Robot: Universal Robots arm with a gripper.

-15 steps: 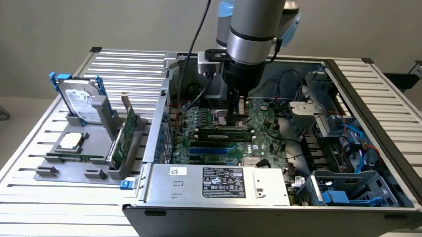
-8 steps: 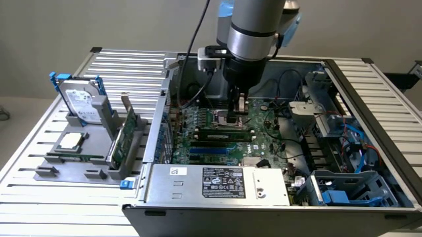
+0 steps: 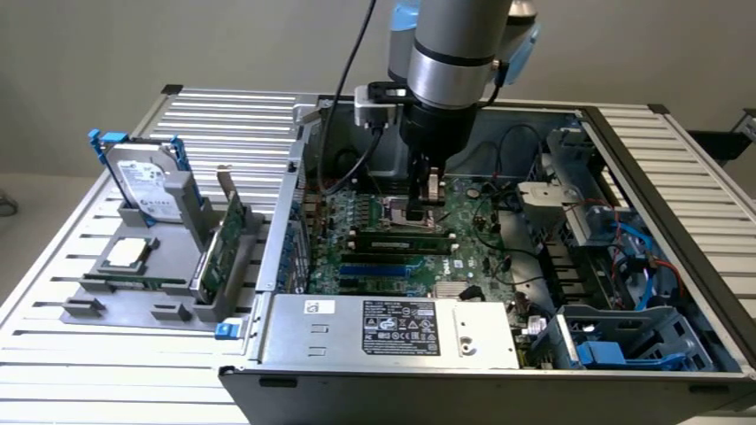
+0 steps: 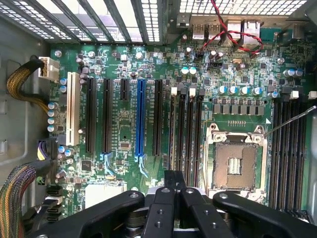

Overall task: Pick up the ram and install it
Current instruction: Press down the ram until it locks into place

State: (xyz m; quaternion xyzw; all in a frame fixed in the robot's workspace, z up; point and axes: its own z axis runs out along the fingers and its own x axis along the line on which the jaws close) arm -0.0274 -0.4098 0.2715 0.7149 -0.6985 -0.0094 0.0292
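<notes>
The ram [image 3: 402, 237], a long narrow green stick with black chips, sits along the black memory slots [image 3: 396, 246] on the motherboard inside the open case. My gripper [image 3: 429, 197] hangs just above the board near the processor socket [image 3: 413, 212], a short way from the ram and not touching it. In the wrist view the gripper [image 4: 173, 182] is shut, black fingers [image 4: 163, 208] pressed together with nothing between them, over the end of the memory slots [image 4: 185, 129] beside the empty socket [image 4: 235, 166]. I cannot tell from that view which slot holds the ram.
A grey fixture [image 3: 88, 305] at the exterior view's left holds a hard drive [image 3: 148, 181], a square silver processor [image 3: 127, 255] and an upright green expansion card [image 3: 225, 243]. Cables [image 3: 644, 257], a drive cage [image 3: 614, 341] and the power supply [image 3: 390, 323] crowd the case.
</notes>
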